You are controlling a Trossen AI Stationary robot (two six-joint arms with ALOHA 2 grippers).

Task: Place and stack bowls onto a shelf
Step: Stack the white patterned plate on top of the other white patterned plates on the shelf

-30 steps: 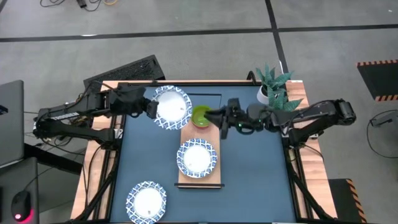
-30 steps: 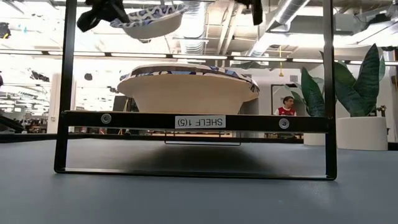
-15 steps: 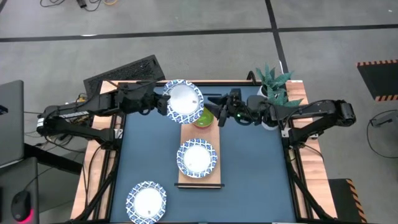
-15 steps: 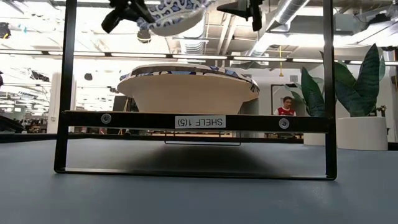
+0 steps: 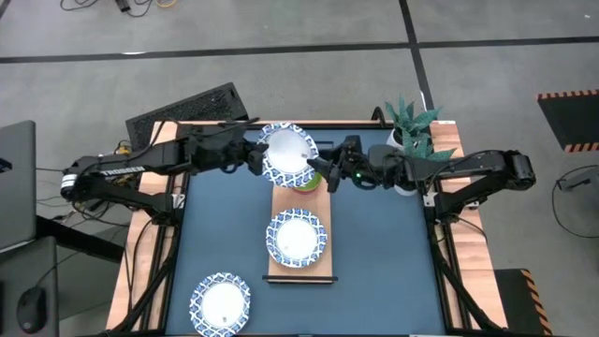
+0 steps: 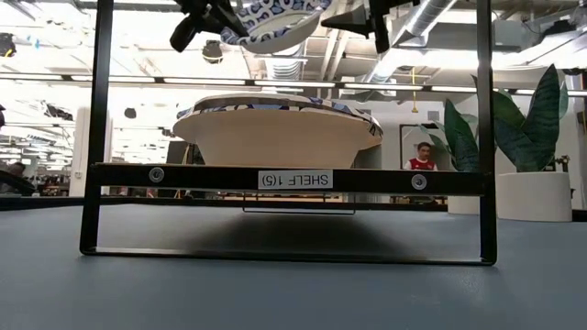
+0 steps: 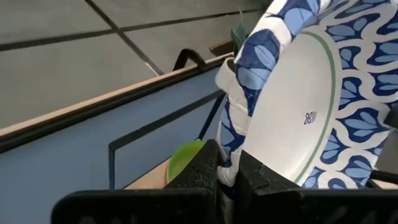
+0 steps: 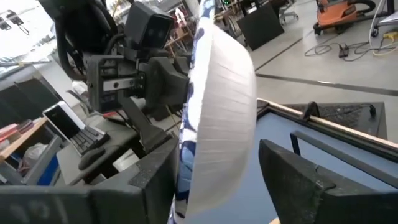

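My left gripper [image 5: 255,157] is shut on a white dish with a blue patterned rim [image 5: 286,154], held in the air over the far end of the wooden shelf [image 5: 281,201]. A green bowl [image 5: 303,181] sits on that end, mostly hidden under the dish; it also shows in the left wrist view [image 7: 183,158]. My right gripper [image 5: 322,173] is open just right of the dish, its fingers [image 8: 298,180] standing on either side of the dish's edge [image 8: 217,93]; whether they touch it, I cannot tell. A second dish [image 5: 297,236] rests on the shelf's middle. My left gripper pinches the dish's patterned rim [image 7: 233,146] on the side toward the table's left, between its two fingers [image 7: 205,171], coming roughly level from the left. The dish is lifted clear and tilted, its right side higher [image 6: 275,16].
A third patterned dish [image 5: 222,302] lies on the blue tabletop near the left front corner. A potted plant [image 5: 407,131] stands at the far right corner behind my right arm. The shelf's black frame [image 6: 96,137] rises at its ends. A person [image 6: 422,156] sits far off in the room.
My left gripper has carried the dish toward the table's right, from left of the shelf to above its far end, covering the green bowl. The dish has tipped more, its right side rising. My right gripper has stayed near the green bowl, open.
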